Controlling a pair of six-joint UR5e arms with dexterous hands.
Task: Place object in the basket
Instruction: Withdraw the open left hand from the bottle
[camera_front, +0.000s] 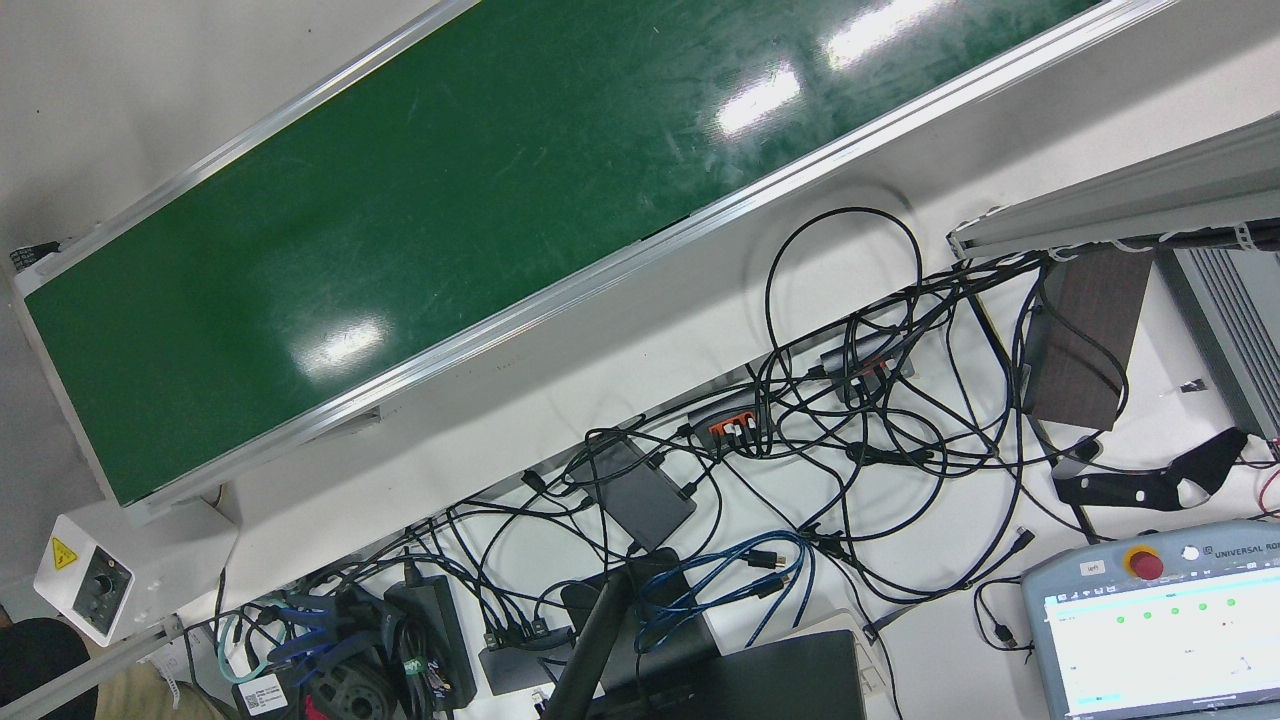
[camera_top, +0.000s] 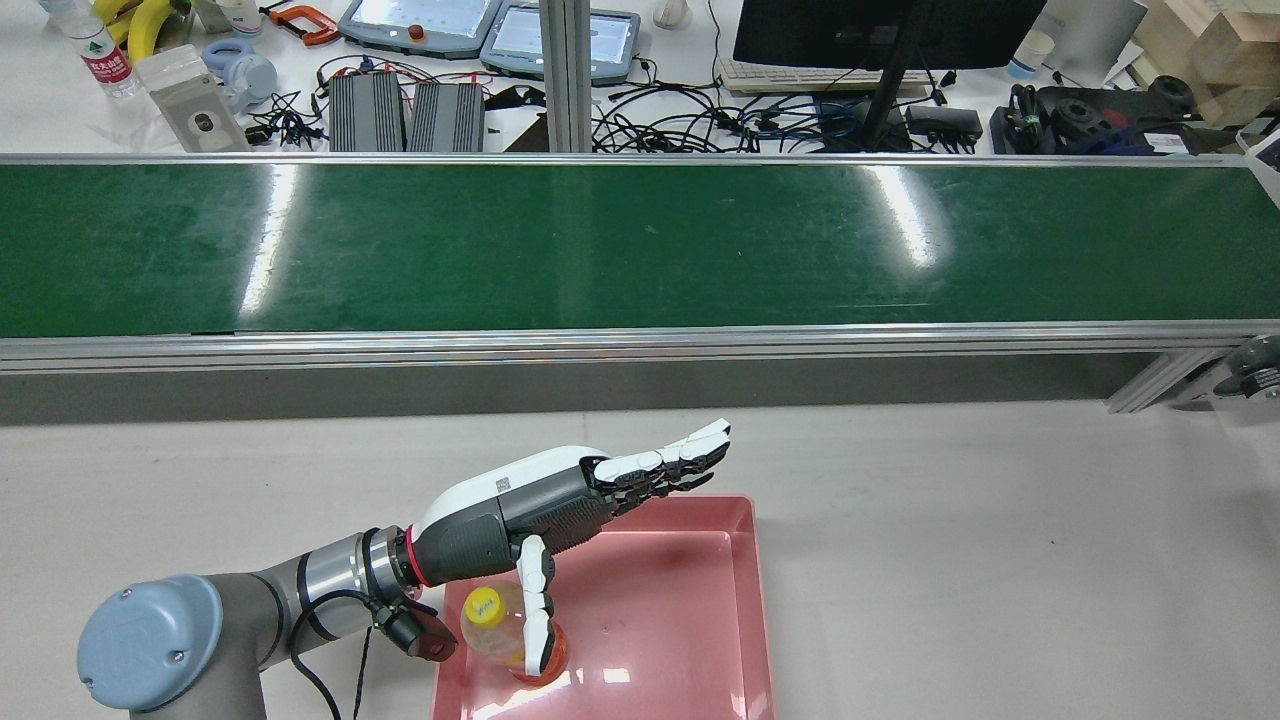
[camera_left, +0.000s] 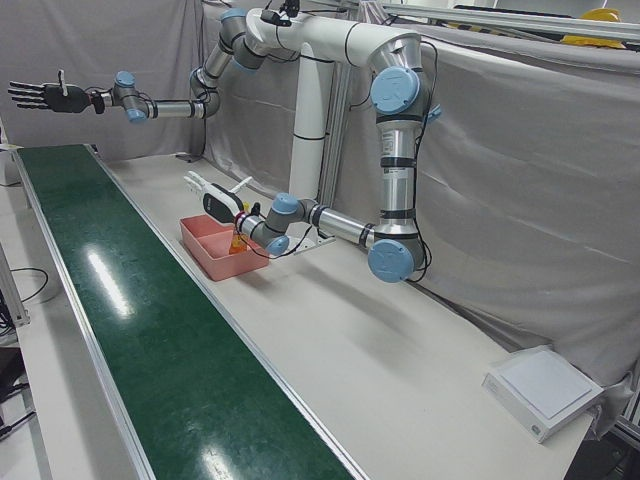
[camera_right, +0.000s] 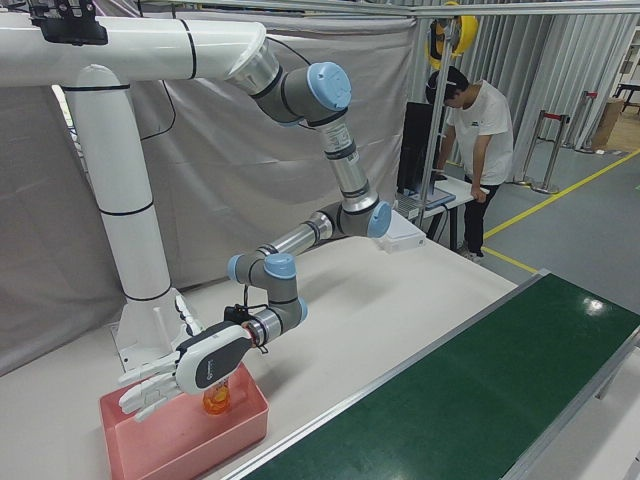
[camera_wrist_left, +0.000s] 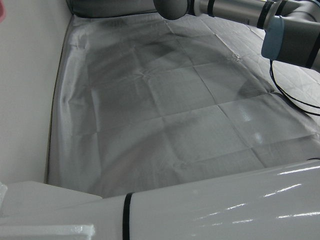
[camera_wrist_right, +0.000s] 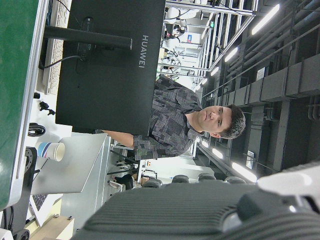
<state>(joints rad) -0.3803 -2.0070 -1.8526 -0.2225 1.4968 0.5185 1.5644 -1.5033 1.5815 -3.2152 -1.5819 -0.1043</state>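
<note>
The left hand hovers over the pink basket with its fingers stretched out flat and apart, holding nothing. Under its palm, a bottle of orange drink with a yellow cap stands upright inside the basket, near the corner closest to the arm; the thumb hangs down beside it. The basket sits on the white tabletop, just short of the green conveyor belt. The right hand is raised high above the far end of the belt, fingers spread, empty.
</note>
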